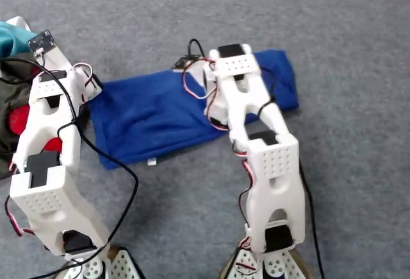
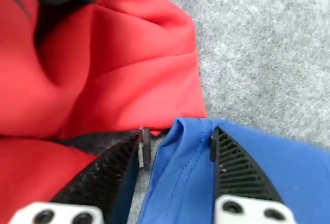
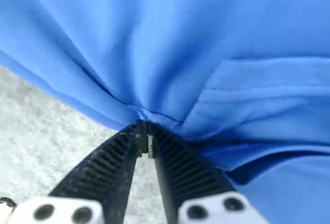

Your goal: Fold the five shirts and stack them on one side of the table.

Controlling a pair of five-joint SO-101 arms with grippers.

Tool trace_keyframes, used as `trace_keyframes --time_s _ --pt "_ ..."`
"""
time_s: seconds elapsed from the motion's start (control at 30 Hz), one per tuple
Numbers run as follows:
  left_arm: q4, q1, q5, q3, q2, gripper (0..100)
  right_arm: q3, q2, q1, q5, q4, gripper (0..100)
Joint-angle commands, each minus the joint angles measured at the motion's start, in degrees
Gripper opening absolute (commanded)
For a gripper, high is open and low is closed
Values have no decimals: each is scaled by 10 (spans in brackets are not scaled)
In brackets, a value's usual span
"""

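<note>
A blue shirt lies folded into a long band across the middle of the grey table. My left gripper is open, its fingers straddling the blue shirt's left corner; in the high view it sits at that corner. A red shirt lies right beside that corner. My right gripper is shut on a pinched fold at the blue shirt's edge. From above, the right arm covers part of the shirt right of its middle and hides its fingers.
A pile of shirts sits at the table's left edge: teal, dark and red. Black cables trail across the table near the left arm. Bare grey table stretches to the right and in front.
</note>
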State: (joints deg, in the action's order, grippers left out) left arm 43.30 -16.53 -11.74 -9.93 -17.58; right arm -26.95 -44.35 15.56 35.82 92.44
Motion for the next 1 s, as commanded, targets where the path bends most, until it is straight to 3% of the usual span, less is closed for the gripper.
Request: trace_keyframes --time_s 0.0,0.37,0.53,0.73,0.97 --pt "-7 -5 0 11 6 198 -12 2 -22 11 7 2" --pt "-4 -5 0 11 6 198 -204 30 28 -11 57 2" --pt "-4 -5 0 11 6 197 -339 11 -56 -22 22 3" --pt "-4 -4 16 11 6 196 -371 -107 -158 -69 -111 3" --pt "-4 -4 15 17 -15 195 -371 -180 -190 -90 -193 3"
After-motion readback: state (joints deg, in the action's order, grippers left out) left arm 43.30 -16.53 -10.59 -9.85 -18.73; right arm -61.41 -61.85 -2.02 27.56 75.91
